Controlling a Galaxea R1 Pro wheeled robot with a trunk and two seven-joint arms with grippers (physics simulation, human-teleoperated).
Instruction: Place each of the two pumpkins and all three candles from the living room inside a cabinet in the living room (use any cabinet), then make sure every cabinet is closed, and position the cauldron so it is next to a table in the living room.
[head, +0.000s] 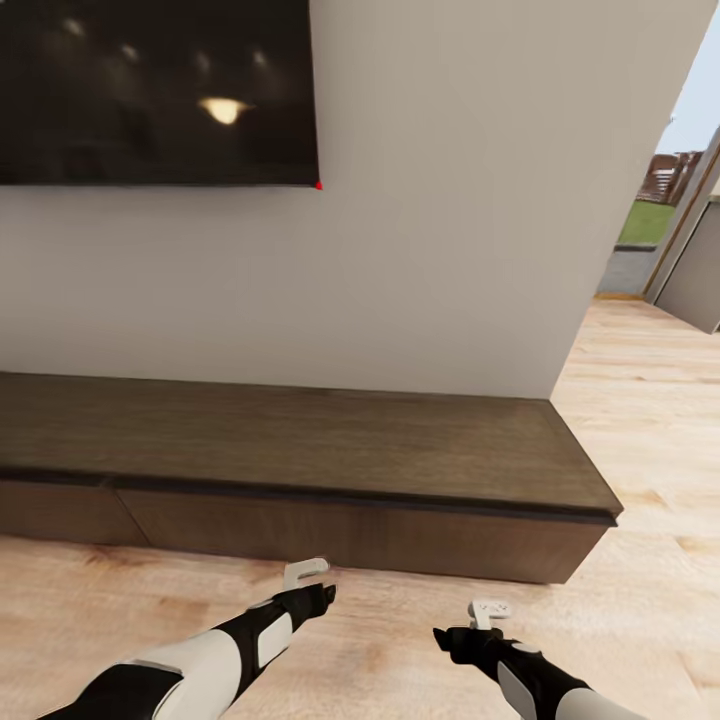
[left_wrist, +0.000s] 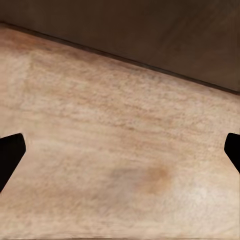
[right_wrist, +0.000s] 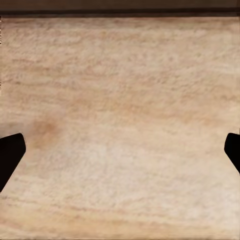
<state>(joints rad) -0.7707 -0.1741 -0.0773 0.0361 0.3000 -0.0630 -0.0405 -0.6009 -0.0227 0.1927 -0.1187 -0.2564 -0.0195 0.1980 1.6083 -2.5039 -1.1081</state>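
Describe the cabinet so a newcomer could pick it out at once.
Start at the big dark TV on the white wall. Directly below it, along the foot of that wall, runs the cabinet, standing on the light wood floor. It is long, low and dark brown, with flat fronts that have no handles, all shut.
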